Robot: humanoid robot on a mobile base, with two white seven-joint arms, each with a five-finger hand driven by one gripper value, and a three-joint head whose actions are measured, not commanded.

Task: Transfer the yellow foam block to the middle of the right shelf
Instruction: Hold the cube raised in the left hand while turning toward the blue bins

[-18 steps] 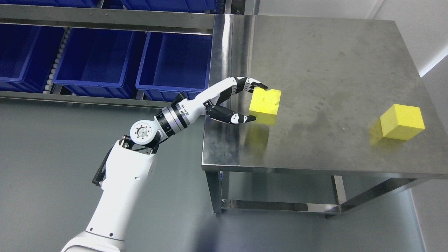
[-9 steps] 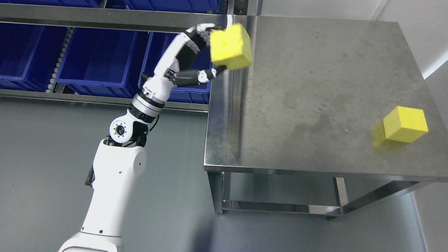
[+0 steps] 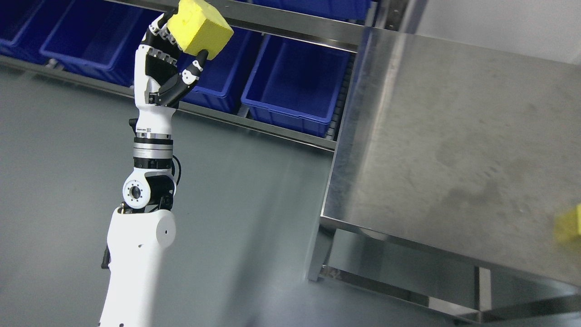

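Observation:
My left hand (image 3: 184, 43) is shut on a yellow foam block (image 3: 199, 25) and holds it high in the air, in front of the shelf rack (image 3: 290, 28) at the upper left. The thumb presses the block's lower right side and the fingers wrap its left side. The arm rises nearly straight up from the lower left. A second yellow foam block (image 3: 569, 227) shows partly at the right edge, on the steel table (image 3: 454, 150). My right arm is out of view.
Several blue bins (image 3: 295, 84) sit in a row on the rack's shelf behind the hand. The steel table fills the right half, its left edge next to the rack. Grey floor (image 3: 240, 195) lies between my arm and the table.
The left hand took hold of the block on the table, lifted it and carried it left to the rack. The camera has turned left, so the table shifted right in the picture.

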